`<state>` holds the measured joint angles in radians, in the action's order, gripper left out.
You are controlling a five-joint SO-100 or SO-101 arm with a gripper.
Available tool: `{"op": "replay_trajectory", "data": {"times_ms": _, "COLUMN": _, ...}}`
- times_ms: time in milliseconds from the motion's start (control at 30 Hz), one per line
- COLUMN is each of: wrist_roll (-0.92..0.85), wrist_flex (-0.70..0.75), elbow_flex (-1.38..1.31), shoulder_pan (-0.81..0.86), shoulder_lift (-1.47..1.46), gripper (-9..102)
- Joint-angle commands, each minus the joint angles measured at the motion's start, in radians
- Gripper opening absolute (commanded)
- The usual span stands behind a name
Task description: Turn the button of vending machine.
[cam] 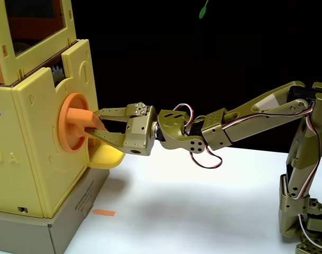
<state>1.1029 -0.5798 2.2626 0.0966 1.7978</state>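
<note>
The pale-yellow vending machine [42, 148] stands at the left of the fixed view, with an orange-tinted window [34, 21] on top. Its orange button [73, 123], a disc with a raised bar, faces right. My olive-green gripper [95, 124] reaches in from the right, level with the knob. Its two fingers [110, 112] lie above and below the bar's end, closed against it. Just below hangs the small yellow tray [105, 157], partly behind the lower finger.
The machine rests on a grey cardboard box [65, 222] on the white table [203, 201]. An orange tape strip [104, 212] lies near the box. My arm's base [306, 211] stands at the right edge.
</note>
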Motion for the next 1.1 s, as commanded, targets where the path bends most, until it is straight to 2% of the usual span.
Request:
{"op": "replay_trajectory", "data": {"times_ms": 0, "wrist_roll": 0.210, "wrist_flex": 0.005, "elbow_flex": -0.005, "shoulder_pan": 0.011, "shoulder_lift": 0.094, "gripper": -1}}
{"op": "replay_trajectory", "data": {"times_ms": 200, "wrist_roll": 0.531, "wrist_flex": 0.009, "elbow_flex": -0.005, "shoulder_pan": 0.006, "shoulder_lift": 0.097, "gripper": -1}}
{"op": "replay_trajectory", "data": {"times_ms": 467, "wrist_roll": 0.746, "wrist_flex": -0.018, "elbow_flex": -0.006, "shoulder_pan": 0.002, "shoulder_lift": 0.101, "gripper": -1}}
{"op": "replay_trajectory", "data": {"times_ms": 700, "wrist_roll": 0.730, "wrist_flex": -0.037, "elbow_flex": -0.006, "shoulder_pan": 0.003, "shoulder_lift": 0.106, "gripper": -1}}
{"op": "replay_trajectory", "data": {"times_ms": 933, "wrist_roll": 0.629, "wrist_flex": -0.029, "elbow_flex": -0.002, "shoulder_pan": -0.006, "shoulder_lift": 0.106, "gripper": -1}}
{"op": "replay_trajectory", "data": {"times_ms": 1067, "wrist_roll": 0.620, "wrist_flex": -0.005, "elbow_flex": 0.002, "shoulder_pan": -0.011, "shoulder_lift": 0.106, "gripper": 3}}
